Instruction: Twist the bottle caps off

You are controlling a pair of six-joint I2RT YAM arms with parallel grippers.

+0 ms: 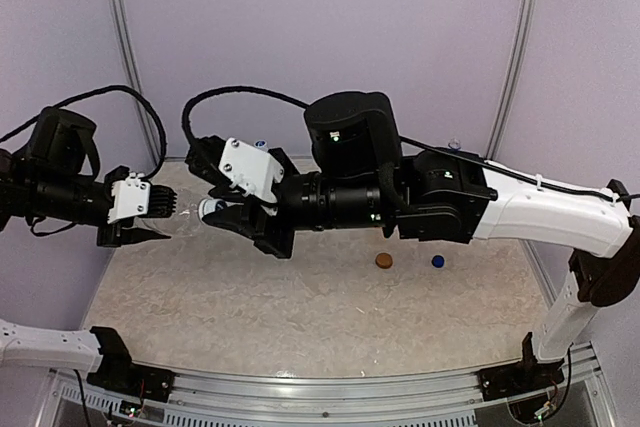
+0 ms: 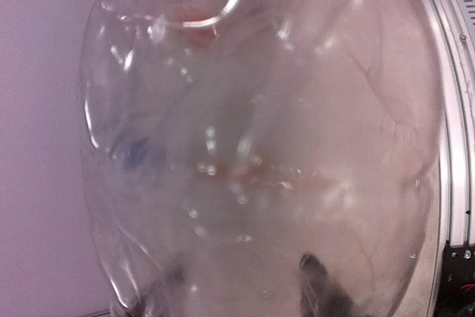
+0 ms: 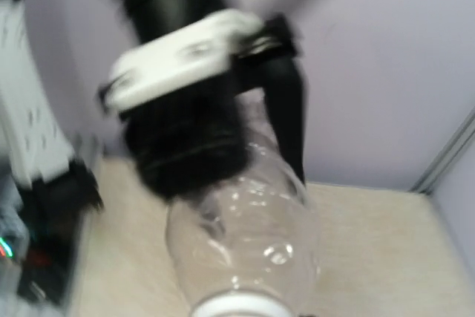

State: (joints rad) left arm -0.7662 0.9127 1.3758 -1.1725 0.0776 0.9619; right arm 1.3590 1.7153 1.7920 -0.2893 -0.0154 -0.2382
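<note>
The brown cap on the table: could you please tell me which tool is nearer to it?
Right. The right tool is at the bottle's capped end, left of the brown cap; the left tool grips the bottle even farther left.

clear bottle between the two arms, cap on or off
On. The right wrist view shows a whitish cap seated on the neck end of the clear bottle, which the left hand holds.

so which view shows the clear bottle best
right wrist: the clear bottle shows its body with a readable outline, though blurred. left wrist has it filling the frame as a glassy smear; top external gives only a sliver
</note>
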